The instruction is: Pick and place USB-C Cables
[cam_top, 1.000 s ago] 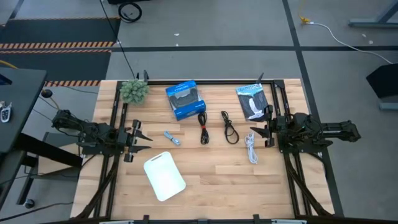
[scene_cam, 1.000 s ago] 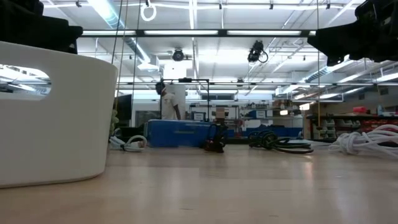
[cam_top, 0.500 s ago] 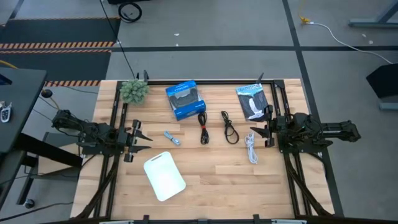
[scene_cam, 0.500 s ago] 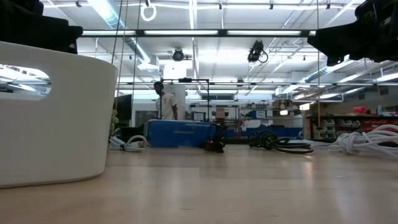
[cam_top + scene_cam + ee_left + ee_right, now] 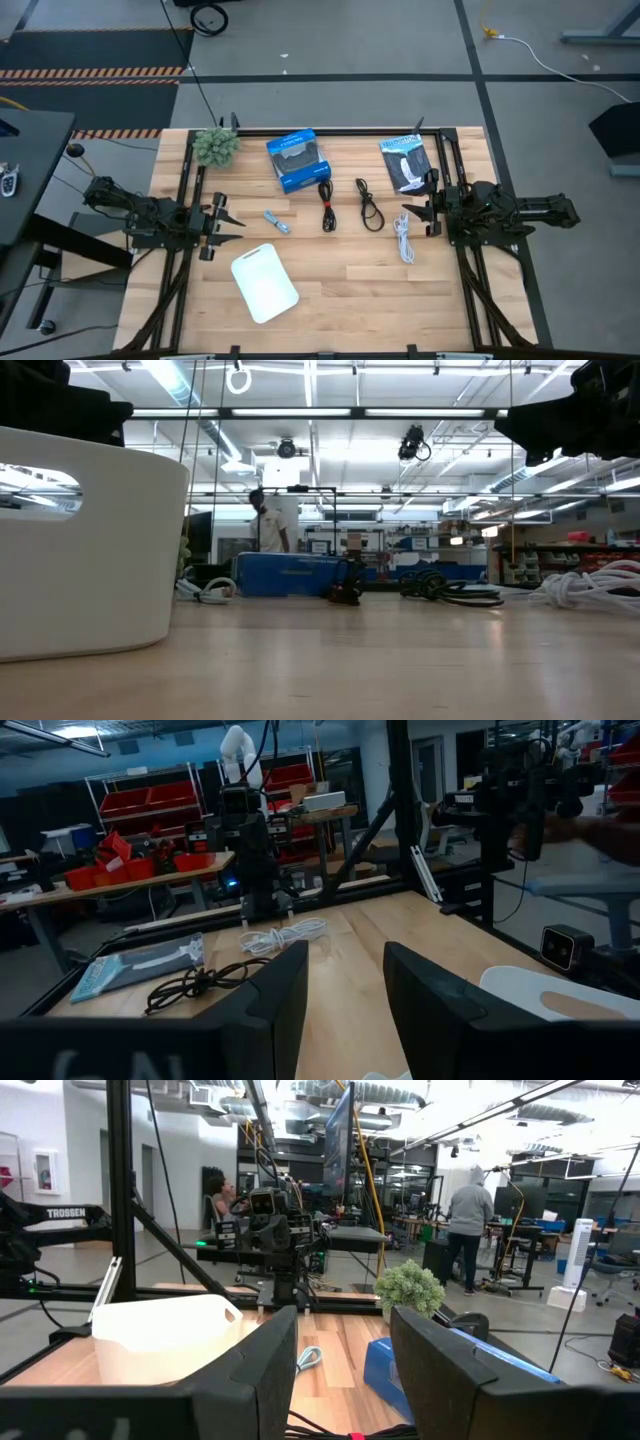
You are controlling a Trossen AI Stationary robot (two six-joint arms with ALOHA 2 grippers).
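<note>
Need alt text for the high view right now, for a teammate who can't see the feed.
Four USB-C cables lie untouched on the wooden table: a pale blue-grey cable, two black cables and a white cable. The left gripper and right gripper wait open at the side edges. A white tray sits near the front.

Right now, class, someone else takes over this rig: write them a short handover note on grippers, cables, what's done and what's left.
Left gripper: open, empty, waiting at the table's left edge.
Right gripper: open, empty, at the right edge beside the white cable.
Two black cables lie mid-table near the blue box; the blue-grey cable lies just above the white tray.
Done: nothing; no cable is in the tray.
Left: all four cables, presumably into the tray.
</note>
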